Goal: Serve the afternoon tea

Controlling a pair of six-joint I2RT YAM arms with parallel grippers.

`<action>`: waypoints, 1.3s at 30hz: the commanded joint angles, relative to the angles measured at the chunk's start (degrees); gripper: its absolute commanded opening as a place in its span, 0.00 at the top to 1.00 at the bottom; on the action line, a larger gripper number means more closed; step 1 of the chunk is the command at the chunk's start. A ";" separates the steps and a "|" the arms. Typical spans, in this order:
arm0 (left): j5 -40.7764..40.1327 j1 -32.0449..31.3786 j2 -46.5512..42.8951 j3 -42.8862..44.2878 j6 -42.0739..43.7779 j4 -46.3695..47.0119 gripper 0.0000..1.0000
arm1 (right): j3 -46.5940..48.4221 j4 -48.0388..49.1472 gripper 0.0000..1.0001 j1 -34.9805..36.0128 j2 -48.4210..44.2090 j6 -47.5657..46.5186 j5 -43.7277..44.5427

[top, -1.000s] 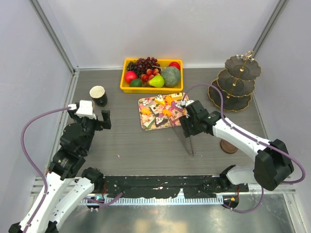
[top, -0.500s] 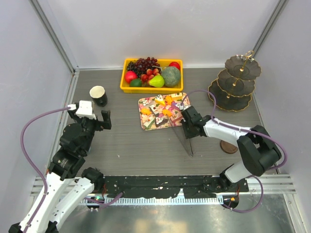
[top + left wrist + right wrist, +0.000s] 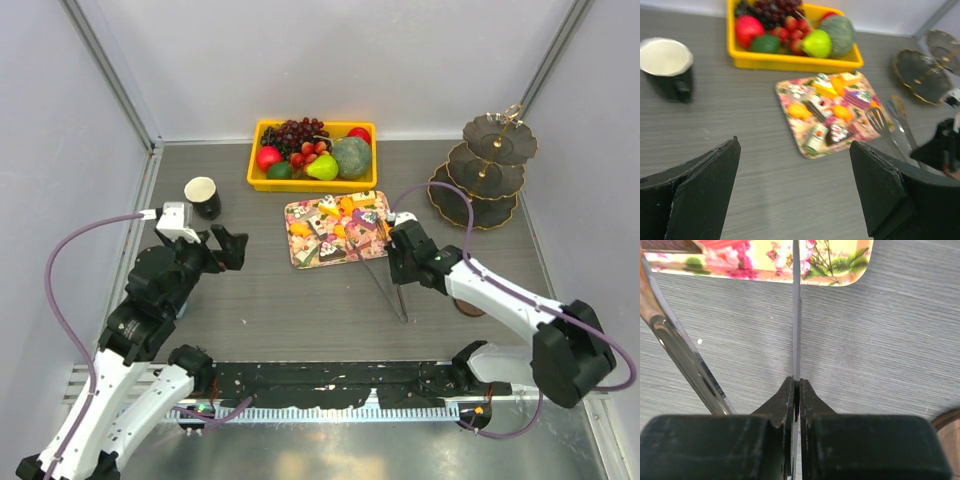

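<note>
Small orange pastries [image 3: 343, 232] and multicoloured cake pieces [image 3: 322, 224] lie on a floral tray [image 3: 296, 252] at mid-table. My right gripper [image 3: 401, 264] is just right of the tray, shut on one thin arm of the metal tongs [image 3: 796, 315]. The tongs' other arm [image 3: 675, 355] splays off to the left. A black cup [image 3: 203, 197] stands at the left. The dark gold-rimmed three-tier stand [image 3: 487, 170] is at the far right, bare. My left gripper [image 3: 795, 190] hovers open over bare table, near the cup and left of the tray.
A yellow bin [image 3: 313, 183] of fruit sits behind the tray. A brown round coaster [image 3: 470, 303] lies under my right arm. Grey walls close in the table on the left, right and back.
My right gripper has shut on the tongs and shifted slightly right with them. My left arm has moved a little forward and right, still open.
</note>
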 commanded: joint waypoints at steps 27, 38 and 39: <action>13.72 -14.46 33.20 -6.92 -38.16 42.66 0.20 | 6.41 2.22 0.95 20.51 -14.33 10.45 4.48; 14.69 -14.54 32.76 -10.00 -44.14 48.47 0.88 | 2.81 7.58 0.68 20.69 -19.85 9.31 2.10; 14.78 -14.54 32.67 -9.82 -44.32 48.47 0.88 | 2.02 8.37 0.59 20.69 -20.47 9.31 2.02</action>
